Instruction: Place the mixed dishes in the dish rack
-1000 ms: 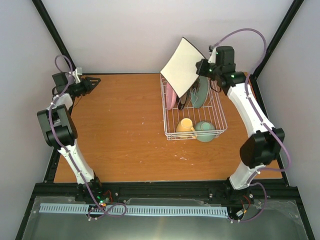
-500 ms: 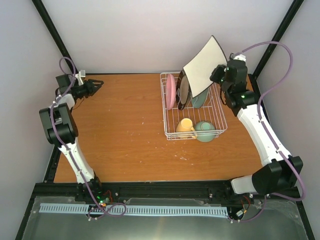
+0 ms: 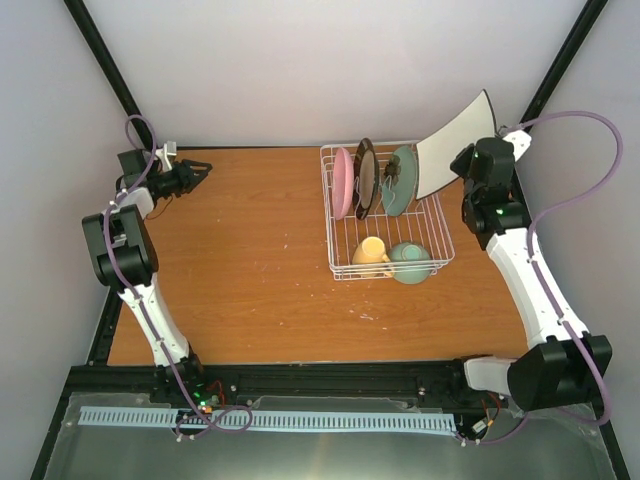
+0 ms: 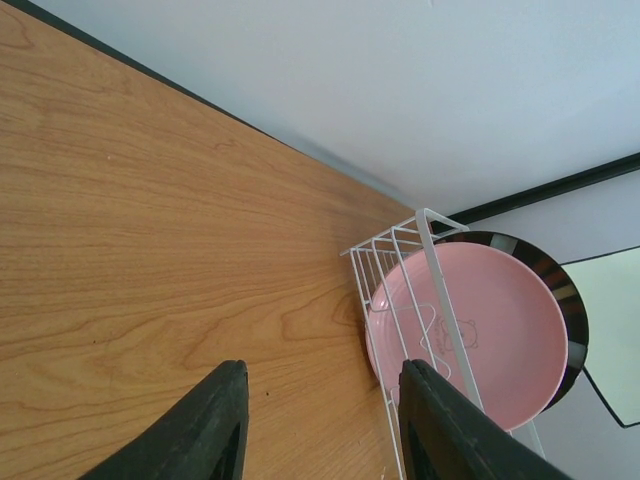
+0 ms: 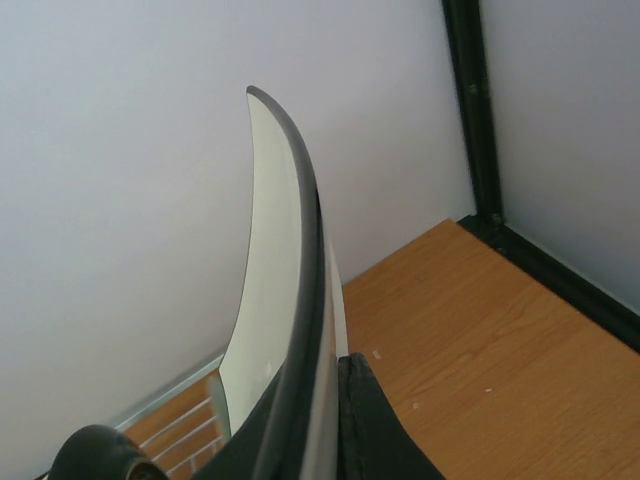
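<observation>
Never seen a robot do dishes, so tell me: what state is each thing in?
White square plate, held aloft, tilted, not yet loaded.
Right gripper, shut on that plate.
Left gripper, open, empty.
Pink plate, upright in rack.
Black-rimmed cream plate, upright in rack.
Mint-green round plate, upright in rack.
Yellow mug, in rack.
Mint-green bowl, in rack.

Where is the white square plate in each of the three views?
Top external: the white square plate is at upper right, by the far right corner of the dish rack.
Left wrist: a pale sliver at the right border, probably this plate.
Right wrist: in the centre, seen edge-on.
Shared landmark: the dish rack's white wires.
</observation>
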Controlling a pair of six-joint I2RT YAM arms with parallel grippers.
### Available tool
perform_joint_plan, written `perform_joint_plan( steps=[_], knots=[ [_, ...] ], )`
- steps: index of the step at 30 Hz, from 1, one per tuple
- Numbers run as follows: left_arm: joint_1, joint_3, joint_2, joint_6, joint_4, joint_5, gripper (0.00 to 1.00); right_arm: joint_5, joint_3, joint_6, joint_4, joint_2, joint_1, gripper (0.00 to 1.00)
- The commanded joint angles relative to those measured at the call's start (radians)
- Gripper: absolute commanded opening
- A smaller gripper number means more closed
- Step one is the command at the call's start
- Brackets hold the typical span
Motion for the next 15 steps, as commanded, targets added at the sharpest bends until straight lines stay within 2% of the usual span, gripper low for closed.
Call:
perform_joint_plan(
  steps=[1, 7, 15],
  knots=[
    [-0.004, 0.006, -0.007, 0.016, -0.016, 0.013, 0.42, 0.064, -0.004, 0.017, 0.202, -0.060, -0.057, 0.03],
    [-0.004, 0.021, 0.000, 0.008, -0.015, 0.012, 0.41, -0.022, 0.022, 0.008, 0.280, -0.016, -0.114, 0.03],
    [-0.004, 0.035, 0.005, 0.013, -0.023, 0.004, 0.40, -0.213, 0.036, -0.135, 0.327, 0.098, -0.118, 0.03]
  ],
)
